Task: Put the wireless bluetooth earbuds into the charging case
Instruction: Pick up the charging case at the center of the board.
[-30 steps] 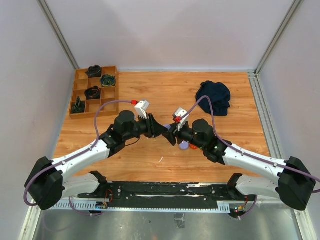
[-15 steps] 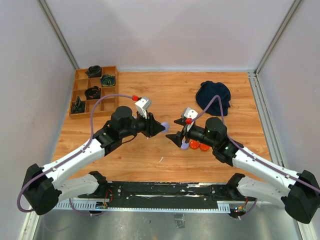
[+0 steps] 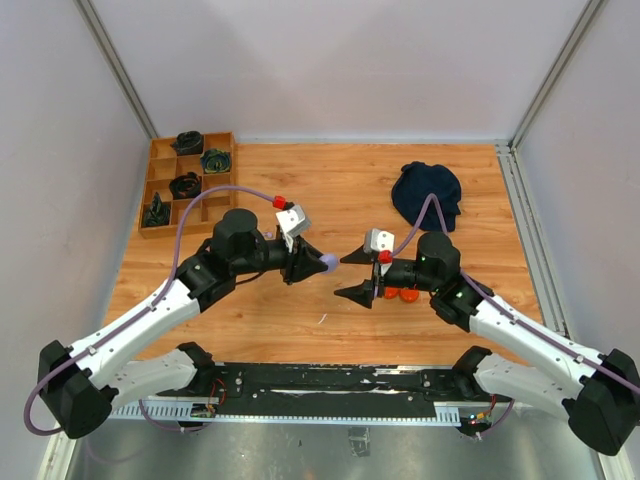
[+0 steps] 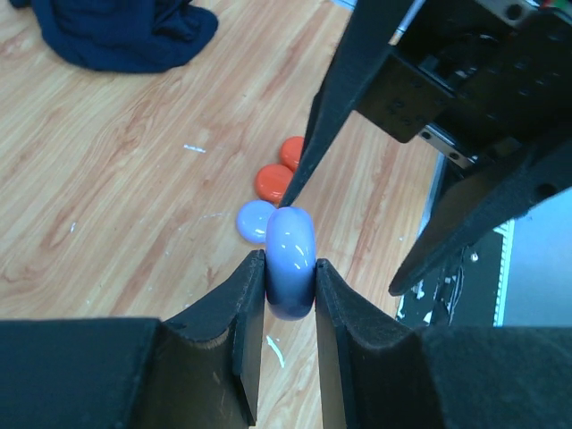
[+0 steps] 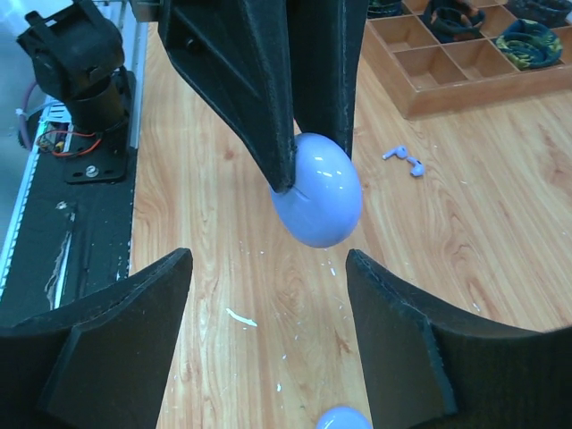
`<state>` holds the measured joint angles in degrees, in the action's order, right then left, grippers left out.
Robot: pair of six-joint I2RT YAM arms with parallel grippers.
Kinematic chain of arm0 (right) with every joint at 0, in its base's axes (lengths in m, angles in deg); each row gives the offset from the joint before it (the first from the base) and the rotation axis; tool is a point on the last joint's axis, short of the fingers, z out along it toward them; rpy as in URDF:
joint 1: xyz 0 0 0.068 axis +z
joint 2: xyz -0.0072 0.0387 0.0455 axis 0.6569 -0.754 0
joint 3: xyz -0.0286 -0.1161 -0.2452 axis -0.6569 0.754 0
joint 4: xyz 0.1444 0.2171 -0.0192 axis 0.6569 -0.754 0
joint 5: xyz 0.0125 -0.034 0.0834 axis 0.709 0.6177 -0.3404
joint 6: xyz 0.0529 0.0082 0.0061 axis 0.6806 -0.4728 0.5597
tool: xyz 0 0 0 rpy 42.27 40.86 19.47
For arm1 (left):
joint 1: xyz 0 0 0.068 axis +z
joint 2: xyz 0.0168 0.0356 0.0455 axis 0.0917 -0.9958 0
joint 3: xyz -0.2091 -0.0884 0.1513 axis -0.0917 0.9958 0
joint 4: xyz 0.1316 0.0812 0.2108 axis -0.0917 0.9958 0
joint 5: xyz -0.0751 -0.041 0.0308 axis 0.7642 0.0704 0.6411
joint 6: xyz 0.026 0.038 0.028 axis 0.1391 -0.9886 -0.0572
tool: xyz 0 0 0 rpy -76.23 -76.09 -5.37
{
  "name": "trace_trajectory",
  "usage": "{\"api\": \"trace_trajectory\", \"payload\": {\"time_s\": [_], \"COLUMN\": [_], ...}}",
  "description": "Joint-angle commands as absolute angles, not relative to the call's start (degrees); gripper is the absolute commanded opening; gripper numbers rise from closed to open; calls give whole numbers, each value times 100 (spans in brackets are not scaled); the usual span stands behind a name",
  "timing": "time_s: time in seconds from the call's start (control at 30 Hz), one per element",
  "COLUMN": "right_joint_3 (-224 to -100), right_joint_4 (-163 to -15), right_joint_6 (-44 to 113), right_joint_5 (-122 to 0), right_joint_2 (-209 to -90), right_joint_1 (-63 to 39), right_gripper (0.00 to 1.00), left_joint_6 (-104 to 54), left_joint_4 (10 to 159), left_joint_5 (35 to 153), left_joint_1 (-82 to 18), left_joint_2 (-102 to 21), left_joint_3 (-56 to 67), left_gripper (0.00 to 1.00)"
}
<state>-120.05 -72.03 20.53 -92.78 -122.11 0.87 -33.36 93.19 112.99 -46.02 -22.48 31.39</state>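
Top external: left gripper (image 3: 318, 263) pinches a lilac puck (image 3: 328, 263), likely the case; right gripper (image 3: 348, 276) is spread, its tips facing the puck.
Left wrist: puck edge-on in the pinch; orange-red pucks (image 4: 273, 181) beyond the tips.
Right wrist: earbuds (image 5: 402, 159) lie loose past the left tips.
Risk: a nudge from the right fingers could squirt the rounded puck out.

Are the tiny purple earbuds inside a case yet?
Out. The lilac earbuds lie bare on the wooden table, near the compartment tray.

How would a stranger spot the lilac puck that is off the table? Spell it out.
Start at the wooden table, near its middle. The left end effector pinches the lilac puck on edge in the air; its lilac twin and two orange-red pucks lie flat below.
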Motion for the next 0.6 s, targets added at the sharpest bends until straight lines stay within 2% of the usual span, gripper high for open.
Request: {"api": "trace_trajectory", "payload": {"time_s": [0.0,0.13,0.37,0.57], "right_joint_3": [-12078,-12000,-11813,-11721], "right_joint_4": [-6970,-6633,-5947,-5555], "right_joint_6": [2106,2247,2633,2813], "right_joint_5": [-9767,-9873,-10086,-10291], "right_joint_2": [-12241,-12260,-12412,-12616], "right_joint_1": [-66,-84,-169,-191], "right_gripper": [70,67,52,44], "left_joint_6": [-4105,-4405,-4491,-4391], "left_joint_4": [9387,9505,9378,9154], "left_joint_5": [12035,12296,12552,12729], "left_joint_1": [-4648,-4648,-4648,-4648], "left_joint_2": [-2095,-2144,-2106,-1978], "left_joint_3": [2965,2925,2956,3029], "left_gripper": [15,15,15,15]}}
